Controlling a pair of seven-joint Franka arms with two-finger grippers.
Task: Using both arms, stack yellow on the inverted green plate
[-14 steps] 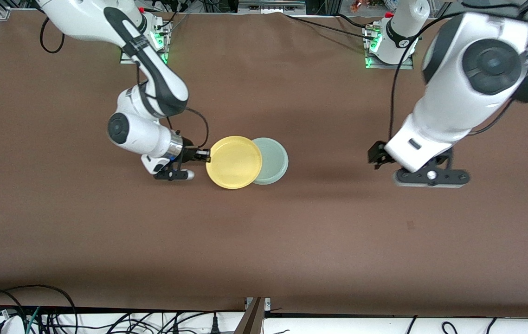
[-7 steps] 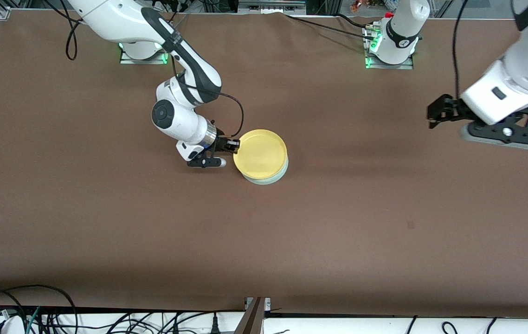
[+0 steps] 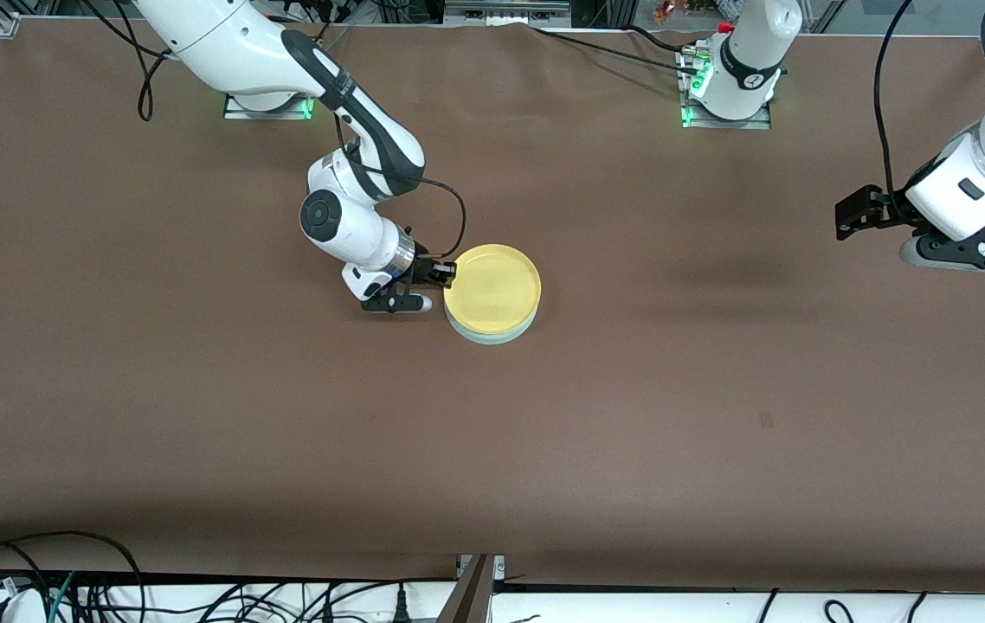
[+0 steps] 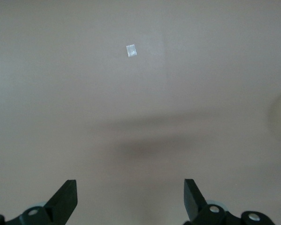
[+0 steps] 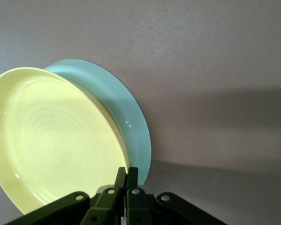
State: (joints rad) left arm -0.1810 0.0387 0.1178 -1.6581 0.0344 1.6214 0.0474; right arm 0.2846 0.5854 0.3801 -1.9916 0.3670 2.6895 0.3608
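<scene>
Right gripper [image 3: 443, 275] is clamped on the rim of the yellow plate [image 3: 492, 288], fingers pressed together at the edge toward the right arm's end of the table. Yellow plate sits right side up over the green plate [image 3: 492, 336], near mid-table; only a thin green edge shows beneath it. Left gripper [image 3: 856, 212] hangs over bare table [image 3: 631, 415] at the left arm's end, jaws spread wide, holding nothing.

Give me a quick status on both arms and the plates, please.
Right gripper shut on yellow plate rim, over green plate. Left gripper open, moving away toward its table end. Nothing in the way.
</scene>
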